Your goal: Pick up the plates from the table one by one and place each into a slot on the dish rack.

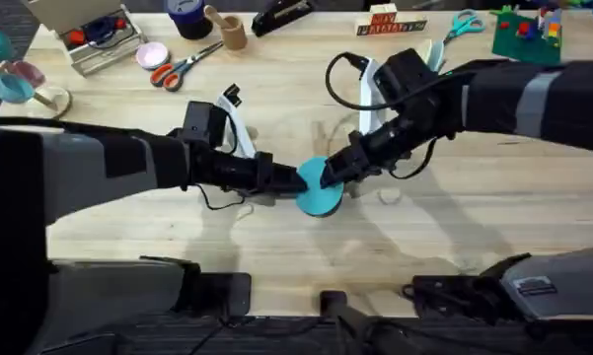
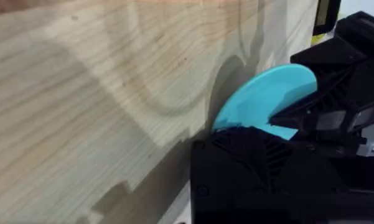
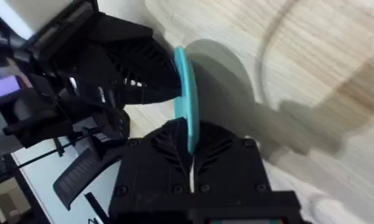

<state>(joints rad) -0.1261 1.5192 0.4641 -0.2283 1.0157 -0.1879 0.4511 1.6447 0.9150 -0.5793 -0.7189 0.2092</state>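
Turquoise plate (image 1: 321, 189) on edge above tabletop (image 1: 276, 251), pinched by both left pincer (image 1: 294, 180) and right pincer (image 1: 337, 170). Risk: opposing pulls, slip, drop.

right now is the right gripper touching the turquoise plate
Touching. In the right wrist view the right gripper has its fingers closed on the edge of the turquoise plate, which stands on edge between them.

Both arms are black with grey sleeve-like sections, white brackets and looping black cables near the wrists, ending in the left gripper (image 1: 298, 179) and right gripper (image 1: 332, 174), whose black fingers are cross-ribbed.
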